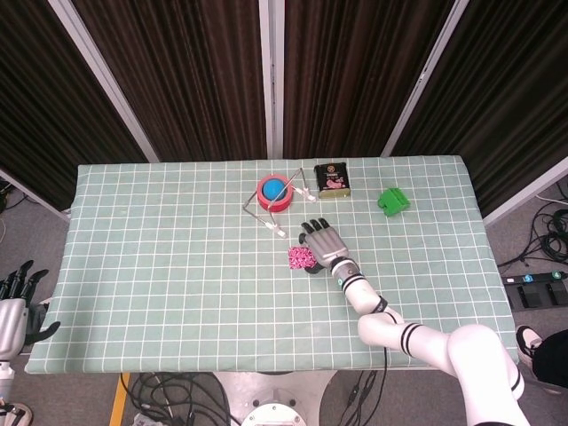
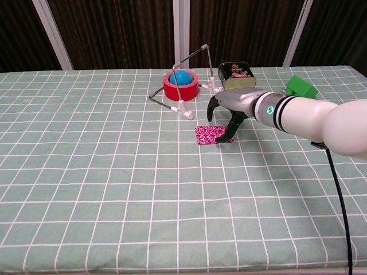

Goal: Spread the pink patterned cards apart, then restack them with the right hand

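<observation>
The pink patterned cards [image 2: 210,134] lie flat in a small stack near the middle of the green checked cloth, also seen in the head view [image 1: 300,258]. My right hand [image 2: 234,107] hovers over their right side with fingers spread. Its dark thumb reaches down and touches the stack's right edge, while the fingers hang apart behind the cards. From the head view the right hand [image 1: 325,243] sits just right of the cards. My left hand [image 1: 18,306] hangs off the table's near left corner, holding nothing.
A red tape roll [image 2: 181,85] with a blue ball inside stands behind the cards, with a thin metal frame [image 2: 189,80] leaning across it. A dark tin [image 2: 235,74] is behind the hand. A green block [image 2: 301,86] sits at far right.
</observation>
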Tool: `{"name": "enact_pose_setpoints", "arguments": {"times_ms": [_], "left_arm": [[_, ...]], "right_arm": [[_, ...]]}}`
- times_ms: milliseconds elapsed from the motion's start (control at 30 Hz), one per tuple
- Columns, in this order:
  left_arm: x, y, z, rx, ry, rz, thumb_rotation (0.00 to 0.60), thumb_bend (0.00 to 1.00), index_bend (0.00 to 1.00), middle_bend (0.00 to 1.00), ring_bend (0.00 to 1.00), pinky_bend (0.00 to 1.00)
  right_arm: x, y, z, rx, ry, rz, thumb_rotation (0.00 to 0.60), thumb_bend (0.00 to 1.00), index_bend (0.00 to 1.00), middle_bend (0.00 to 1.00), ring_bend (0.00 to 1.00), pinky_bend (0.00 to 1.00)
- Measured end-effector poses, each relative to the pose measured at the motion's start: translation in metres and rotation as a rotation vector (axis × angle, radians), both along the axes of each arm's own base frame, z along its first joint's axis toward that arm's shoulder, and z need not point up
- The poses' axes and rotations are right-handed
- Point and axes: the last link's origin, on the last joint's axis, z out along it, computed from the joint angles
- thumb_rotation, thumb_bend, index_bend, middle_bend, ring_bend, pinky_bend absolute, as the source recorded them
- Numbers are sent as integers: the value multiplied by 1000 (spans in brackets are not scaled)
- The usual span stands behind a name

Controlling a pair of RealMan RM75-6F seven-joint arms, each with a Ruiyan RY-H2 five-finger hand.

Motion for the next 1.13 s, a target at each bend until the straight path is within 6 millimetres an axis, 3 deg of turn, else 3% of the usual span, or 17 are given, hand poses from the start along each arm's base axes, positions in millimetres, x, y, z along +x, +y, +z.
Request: {"name": "enact_pose_setpoints", "arguments": {"times_ms": [200, 400, 633, 733, 933, 1133], "left_arm": [[0, 0, 2, 5, 4, -1, 600, 79, 218, 163, 132, 186], [5, 3, 2, 5, 4, -20, 600, 79, 218, 162, 132, 186], [8, 2, 3, 7, 8, -24, 600, 79, 218, 163, 132, 186], [12, 1, 2, 17, 11, -29, 600, 79, 218, 163, 132, 186], [17, -1, 2, 27, 17, -29, 600, 78, 218, 163, 132, 186], [19, 3, 2, 18, 22, -35, 600, 79, 218, 163, 132, 185]], "right_arm": [[-12, 0, 30, -78, -43, -2, 487, 137, 277, 65, 0, 0], [-51, 16, 94, -250, -98, -29, 482, 137, 240, 59, 0, 0], [-104, 77, 185, -433, -163, -39, 488, 139, 185, 27, 0, 0], [-118, 107, 213, -479, -174, -36, 488, 138, 179, 20, 0, 0], [-141, 171, 237, -519, -221, -89, 454, 138, 175, 17, 0, 0], [-153, 209, 252, -557, -241, -141, 404, 139, 175, 17, 0, 0]]}}
